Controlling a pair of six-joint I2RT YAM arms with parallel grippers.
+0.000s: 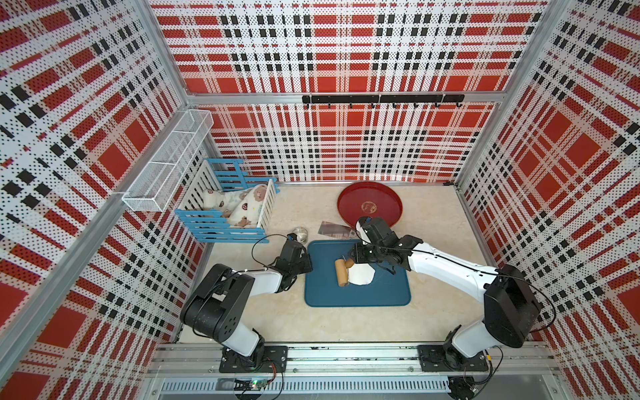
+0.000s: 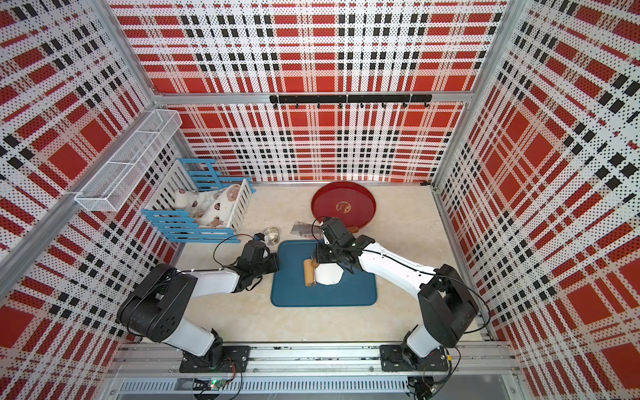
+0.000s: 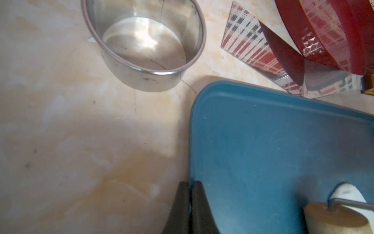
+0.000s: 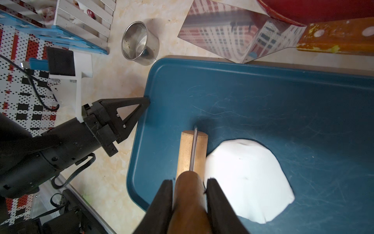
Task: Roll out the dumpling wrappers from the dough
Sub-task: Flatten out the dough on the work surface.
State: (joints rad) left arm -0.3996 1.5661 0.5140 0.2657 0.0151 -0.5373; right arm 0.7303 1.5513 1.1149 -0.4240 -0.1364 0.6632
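Jaws of right gripper pinching dark brown handle of light wooden roller. Roller sits on dark blue plastic tray, touching flat ragged white dough. Jaws of left gripper pressed together at tray rim.

From where I stand I count one dark blue rectangular plastic tray, one flat white sheet of dough, one pale wooden roller, one small round steel cup, one round red tray, one mirror-bladed cleaver (wooden handle), one blue-and-white slatted toy crib and one white wire wall basket. There are two end effectors: the left end effector and the right end effector.
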